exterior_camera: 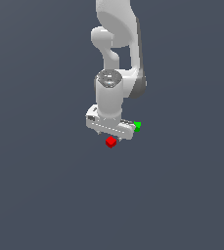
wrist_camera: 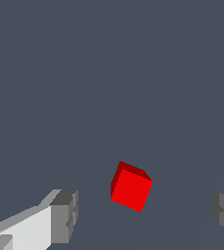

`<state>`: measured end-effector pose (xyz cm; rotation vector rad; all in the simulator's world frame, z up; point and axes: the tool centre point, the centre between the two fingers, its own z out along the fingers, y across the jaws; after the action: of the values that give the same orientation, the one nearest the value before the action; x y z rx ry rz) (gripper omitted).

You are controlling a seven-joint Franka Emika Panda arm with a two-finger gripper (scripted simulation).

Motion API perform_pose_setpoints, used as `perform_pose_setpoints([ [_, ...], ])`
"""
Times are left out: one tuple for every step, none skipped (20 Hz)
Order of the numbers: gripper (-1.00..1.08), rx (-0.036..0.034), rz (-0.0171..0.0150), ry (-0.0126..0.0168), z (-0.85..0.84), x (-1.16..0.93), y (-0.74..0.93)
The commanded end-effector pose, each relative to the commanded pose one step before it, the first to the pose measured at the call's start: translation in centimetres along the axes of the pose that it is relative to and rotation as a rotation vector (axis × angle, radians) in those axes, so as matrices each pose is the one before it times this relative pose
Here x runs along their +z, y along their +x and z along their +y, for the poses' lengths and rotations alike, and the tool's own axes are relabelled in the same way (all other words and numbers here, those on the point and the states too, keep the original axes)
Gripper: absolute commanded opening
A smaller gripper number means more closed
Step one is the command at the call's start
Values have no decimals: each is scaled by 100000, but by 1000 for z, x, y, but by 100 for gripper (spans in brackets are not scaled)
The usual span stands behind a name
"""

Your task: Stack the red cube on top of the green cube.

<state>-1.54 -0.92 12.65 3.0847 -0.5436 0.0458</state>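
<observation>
Clearly the approach to grasp is in hand: the pincer (wrist_camera: 143, 212) hangs spread wide and empty, touching nothing, with the red cube (wrist_camera: 130, 187) lying on the bench between its fingers (wrist_camera: 64, 216), turned askew to them. The green cube (exterior_camera: 137, 125) sits just beside the pincer's end. Next, I judge, it must descend squarely and close on red.
</observation>
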Motion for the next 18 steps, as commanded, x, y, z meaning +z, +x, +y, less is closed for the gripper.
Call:
perform_pose_setpoints([
  [100,7407,-542,-116,230,1041,-581],
  [100,2924,-224,-36,90,416,-228],
  [100,2832,-218,-32,86,404,-221],
  [100,2693,-208,-29,80,384,-211],
  [100,2552,-197,-27,76,365,-200],
  [100,2411,-186,-25,72,345,-189],
  [100,2271,-176,-23,67,325,-178],
  [100,2132,-167,-18,60,306,-168],
  [100,1991,-159,-12,53,287,-158],
  [100,1846,-150,-7,46,267,-147],
  [100,1709,-141,-4,41,248,-137],
  [100,1569,-130,-2,36,228,-126],
  [100,1423,-118,-2,33,207,-114],
  [100,1273,-106,-1,30,185,-102],
  [100,1120,-93,-1,26,163,-90],
  [100,966,-81,0,21,141,-78],
  [100,813,-69,2,17,119,-66],
  [100,660,-58,3,13,97,-53],
])
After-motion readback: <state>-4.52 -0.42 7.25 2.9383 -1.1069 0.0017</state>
